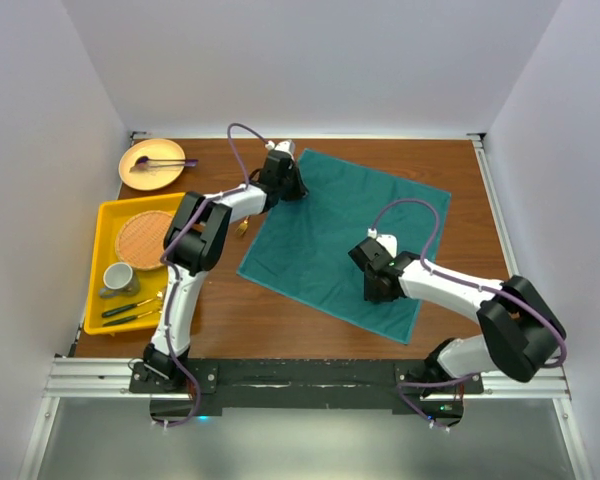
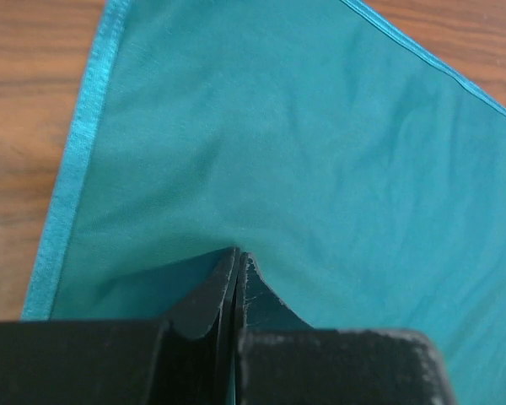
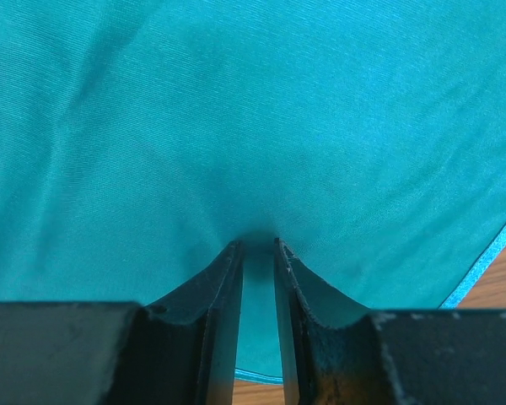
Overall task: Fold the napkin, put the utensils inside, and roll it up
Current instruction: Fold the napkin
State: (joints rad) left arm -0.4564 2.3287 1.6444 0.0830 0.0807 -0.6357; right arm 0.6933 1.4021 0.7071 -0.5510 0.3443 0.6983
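The teal napkin point(image 1: 330, 230) lies spread flat on the wooden table, turned like a diamond. My left gripper point(image 1: 285, 185) is at its far left corner. In the left wrist view the left gripper point(image 2: 239, 253) is shut, its tips pinching the napkin point(image 2: 320, 152), and creases run toward them. My right gripper point(image 1: 376, 288) is down on the napkin near its near right edge. In the right wrist view the right gripper point(image 3: 259, 243) shows a narrow gap between its fingers, its tips pressing into the napkin point(image 3: 236, 110). A small gold utensil point(image 1: 242, 230) peeks out beside the left arm.
A yellow tray point(image 1: 100, 215) at the left holds a round woven mat point(image 1: 145, 235), a cup point(image 1: 120, 277) and two dark-handled utensils point(image 1: 130, 310). Behind it a pale plate point(image 1: 140, 175) carries a purple-ended stick point(image 1: 163, 161). White walls enclose the table.
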